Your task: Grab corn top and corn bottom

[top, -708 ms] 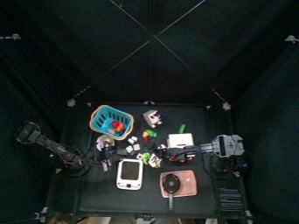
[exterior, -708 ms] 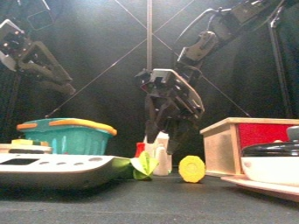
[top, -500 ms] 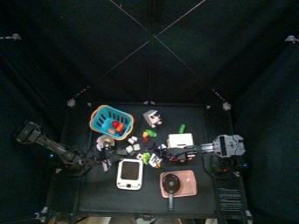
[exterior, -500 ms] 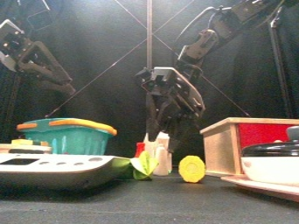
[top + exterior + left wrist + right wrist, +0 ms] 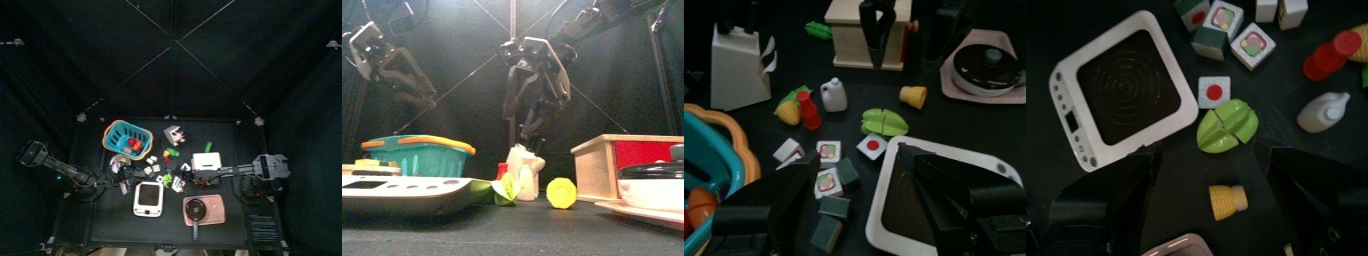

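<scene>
Your white scale (image 5: 1122,85) crowds the green fruit, with the yellow corn bottom (image 5: 1228,200) at its six o'clock; both the right gripper (image 5: 1213,170) and left gripper (image 5: 851,190) hover empty, fingers apart, so descending carelessly could scatter the small tiles (image 5: 1227,18).

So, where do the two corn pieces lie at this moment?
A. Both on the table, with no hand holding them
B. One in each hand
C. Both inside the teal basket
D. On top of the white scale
A: the green-leaved corn top and the yellow corn bottom lie apart on the black table, the top by the red bottle, and the right hand is open above them.
</scene>
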